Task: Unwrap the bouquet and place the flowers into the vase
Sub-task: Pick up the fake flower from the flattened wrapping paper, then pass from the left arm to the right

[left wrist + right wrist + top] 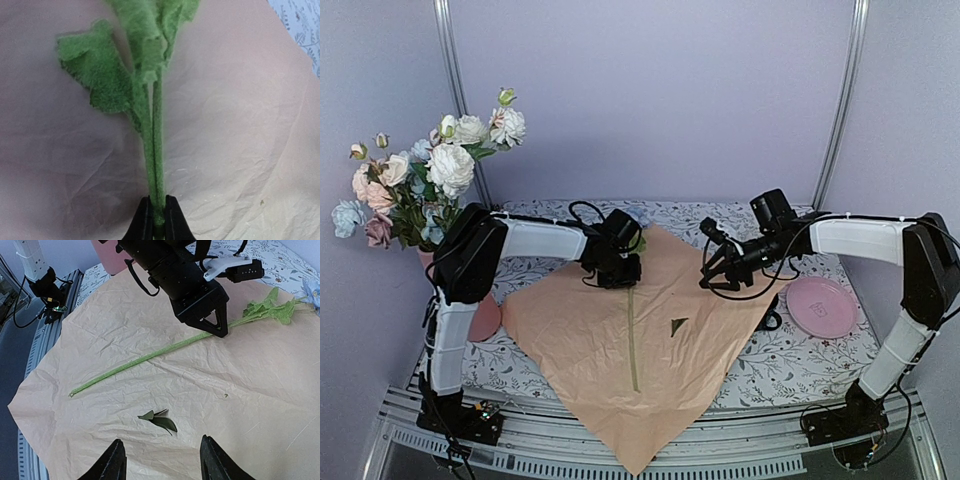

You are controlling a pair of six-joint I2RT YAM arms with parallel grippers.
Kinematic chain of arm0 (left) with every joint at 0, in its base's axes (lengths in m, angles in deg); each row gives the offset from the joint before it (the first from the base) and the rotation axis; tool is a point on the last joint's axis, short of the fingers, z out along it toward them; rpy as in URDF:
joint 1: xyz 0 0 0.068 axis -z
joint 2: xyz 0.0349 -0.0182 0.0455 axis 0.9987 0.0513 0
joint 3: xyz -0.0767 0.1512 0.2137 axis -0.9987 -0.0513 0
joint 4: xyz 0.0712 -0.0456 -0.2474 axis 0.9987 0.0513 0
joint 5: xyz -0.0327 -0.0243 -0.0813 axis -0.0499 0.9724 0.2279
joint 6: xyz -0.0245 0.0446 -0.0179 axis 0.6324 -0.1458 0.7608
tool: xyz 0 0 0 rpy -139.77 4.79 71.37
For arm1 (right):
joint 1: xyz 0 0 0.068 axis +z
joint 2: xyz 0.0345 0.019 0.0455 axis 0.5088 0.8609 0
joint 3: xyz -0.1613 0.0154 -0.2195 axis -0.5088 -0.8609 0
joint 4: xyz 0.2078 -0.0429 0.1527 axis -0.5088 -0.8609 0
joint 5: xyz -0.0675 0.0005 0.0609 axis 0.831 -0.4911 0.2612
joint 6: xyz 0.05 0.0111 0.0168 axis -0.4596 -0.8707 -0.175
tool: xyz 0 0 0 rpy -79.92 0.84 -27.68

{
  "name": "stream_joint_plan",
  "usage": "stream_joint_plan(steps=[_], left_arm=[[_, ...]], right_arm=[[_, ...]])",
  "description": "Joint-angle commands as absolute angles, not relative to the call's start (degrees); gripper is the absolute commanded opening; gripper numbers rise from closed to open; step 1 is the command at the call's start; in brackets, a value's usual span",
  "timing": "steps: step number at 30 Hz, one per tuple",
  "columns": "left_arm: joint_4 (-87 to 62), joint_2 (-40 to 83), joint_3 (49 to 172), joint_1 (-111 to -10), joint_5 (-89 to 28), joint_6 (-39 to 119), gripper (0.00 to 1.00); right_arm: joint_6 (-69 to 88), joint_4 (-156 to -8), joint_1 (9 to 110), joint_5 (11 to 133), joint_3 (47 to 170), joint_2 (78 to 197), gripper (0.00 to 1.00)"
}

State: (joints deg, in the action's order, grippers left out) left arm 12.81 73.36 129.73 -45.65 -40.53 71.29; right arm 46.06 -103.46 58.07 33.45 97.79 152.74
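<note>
On the spread peach paper (570, 340), the left tool (157, 216) is pinched tight on a green flower stem (150, 356) that lies flat. The right tool (162, 447) hovers over the paper, jaws apart and empty. Other flowers (430, 170) stand in the pink vase (486, 318) at far left.

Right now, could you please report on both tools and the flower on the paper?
Left tool shut on the flower stem, lying on the paper. Right tool open, empty, above paper. Other flowers upright far left. Loose leaf scrap nearby, not blocking.
</note>
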Motion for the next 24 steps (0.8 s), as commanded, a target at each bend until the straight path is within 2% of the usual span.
stream_joint_plan(steps=[1, 9, 18, 24], left_arm=[[8.8, 68.8, 128.1, -45.1, -41.3, 73.5, 0.01], [-4.2, 59.4, 125.8, -42.9, -40.8, 73.0, 0.00], [-37.7, 48.6, 115.1, -37.4, -37.3, 65.9, 0.00], [-46.7, 46.5, 112.0, -35.6, -36.9, 64.9, 0.00]], right_arm=[[44.8, -104.7, 58.5, 31.8, 99.6, 149.9, 0.53], [38.5, -109.0, 57.8, 26.5, 107.5, 147.0, 0.55], [26.1, -105.1, 58.4, 13.3, 107.9, 153.0, 0.67], [21.0, -101.3, 60.3, 8.7, 108.2, 155.1, 0.69]])
